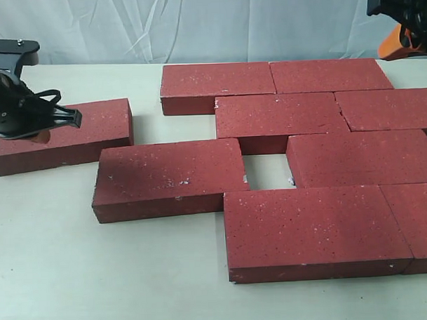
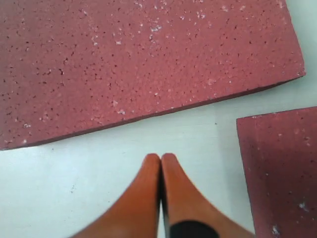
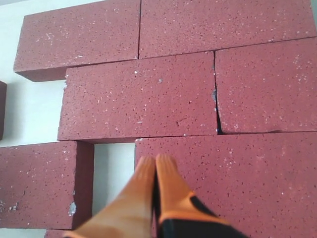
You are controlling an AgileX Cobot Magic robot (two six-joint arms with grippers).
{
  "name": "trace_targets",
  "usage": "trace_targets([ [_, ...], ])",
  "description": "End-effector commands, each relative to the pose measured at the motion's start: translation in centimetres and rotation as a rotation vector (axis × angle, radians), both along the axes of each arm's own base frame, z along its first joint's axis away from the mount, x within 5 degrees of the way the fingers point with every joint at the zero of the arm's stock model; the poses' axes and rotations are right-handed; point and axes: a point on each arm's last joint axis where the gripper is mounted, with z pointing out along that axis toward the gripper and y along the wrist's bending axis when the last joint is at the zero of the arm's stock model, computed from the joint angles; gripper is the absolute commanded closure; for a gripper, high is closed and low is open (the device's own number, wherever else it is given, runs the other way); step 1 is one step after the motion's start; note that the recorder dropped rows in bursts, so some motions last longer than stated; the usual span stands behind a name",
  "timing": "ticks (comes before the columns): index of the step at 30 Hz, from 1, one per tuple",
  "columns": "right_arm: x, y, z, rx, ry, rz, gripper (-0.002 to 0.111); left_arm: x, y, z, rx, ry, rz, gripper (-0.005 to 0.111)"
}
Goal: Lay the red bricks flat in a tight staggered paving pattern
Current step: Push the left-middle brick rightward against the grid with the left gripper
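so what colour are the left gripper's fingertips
Orange; the fingertips show best in the left wrist view.

The left gripper (image 2: 161,166) has its two orange fingers (image 2: 141,198) pressed together with no gap, their tips over bare, pale bench (image 2: 74,168). Just past the tips a red brick (image 2: 143,59) lies flat, its rough face flecked white. A second red brick (image 2: 282,168) lies near it, with a strip of bench between them.
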Motion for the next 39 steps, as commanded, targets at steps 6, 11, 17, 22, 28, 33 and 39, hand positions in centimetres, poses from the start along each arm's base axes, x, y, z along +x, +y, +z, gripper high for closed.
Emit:
trace_targets([
  [6, -0.3, -0.1, 0.1, -0.003, 0.001, 0.003, 0.109, -0.5, -0.1, -1.0, -0.002, 0.036, 0.007, 0.107],
  [11, -0.3, -0.1, 0.1, -0.003, 0.001, 0.003, 0.109, -0.6, -0.1, -1.2, 0.000, 0.044, 0.007, 0.107],
  [17, -0.3, -0.1, 0.0, -0.002, 0.003, 0.004, 0.109, -0.7, -0.2, -3.2, -0.010, 0.115, 0.023, 0.107],
  [22, -0.3, -0.1, 0.1, -0.002, 0.002, 0.003, 0.109, -0.5, -0.5, -4.5, -0.035, 0.155, 0.043, 0.107],
  [28, -0.3, -0.1, 0.1, -0.002, 0.002, 0.003, 0.109, -0.4, -1.2, -5.4, -0.093, 0.191, -0.009, 0.107],
  [33, -0.2, -0.1, -0.1, -0.002, 0.005, 0.003, 0.109, -0.4, -1.6, -6.7, -0.120, 0.235, -0.005, 0.107],
  [39, -0.2, -0.1, -0.1, -0.002, 0.005, 0.003, 0.109, -0.4, -3.5, -7.7, -0.114, 0.230, -0.053, 0.107],
])
